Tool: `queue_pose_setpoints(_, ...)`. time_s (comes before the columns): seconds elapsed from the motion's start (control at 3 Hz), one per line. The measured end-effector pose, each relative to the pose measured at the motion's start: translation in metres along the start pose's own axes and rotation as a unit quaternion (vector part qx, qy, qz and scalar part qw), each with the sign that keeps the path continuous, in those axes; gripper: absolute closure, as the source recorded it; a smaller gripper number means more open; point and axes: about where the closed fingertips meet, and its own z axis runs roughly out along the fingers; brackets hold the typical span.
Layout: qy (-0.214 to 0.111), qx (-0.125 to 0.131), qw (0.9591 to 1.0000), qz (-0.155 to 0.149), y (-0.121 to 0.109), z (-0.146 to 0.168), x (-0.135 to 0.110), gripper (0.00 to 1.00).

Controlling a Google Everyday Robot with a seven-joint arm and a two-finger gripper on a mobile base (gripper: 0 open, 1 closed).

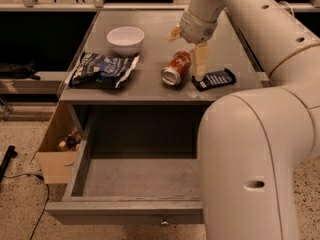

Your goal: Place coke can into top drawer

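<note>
The coke can (176, 68) lies on its side on the grey counter top (150, 89), its silver end facing front-left. My gripper (188, 48) hangs over the can's far end, open. One finger (200, 61) reaches down just right of the can, and the other (174, 33) is behind it to the left. The can rests on the counter. The top drawer (125, 213) is pulled out below the counter, its inside bare, with a small knob (164, 222) on the front panel.
A white bowl (125, 38) stands at the back left of the counter. A blue-and-white snack bag (102, 69) lies in front of it. A dark blue flat bar (214, 79) lies right of the can. A cardboard box (57, 146) stands on the floor at left. My arm fills the right side.
</note>
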Motion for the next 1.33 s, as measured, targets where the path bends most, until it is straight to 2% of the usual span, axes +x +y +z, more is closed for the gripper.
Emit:
queue_pose_setpoints(0.33,0.009,0.014,0.9999,0.001,-0.008,-0.002,-0.003,0.00)
queue_pose_setpoints(0.67,0.027,0.017,0.9995,-0.004,-0.012,-0.006,-0.008,0.00)
queue_pose_setpoints(1.33,0.046,-0.005,0.9987,-0.024,-0.013,0.013,-0.013,0.00)
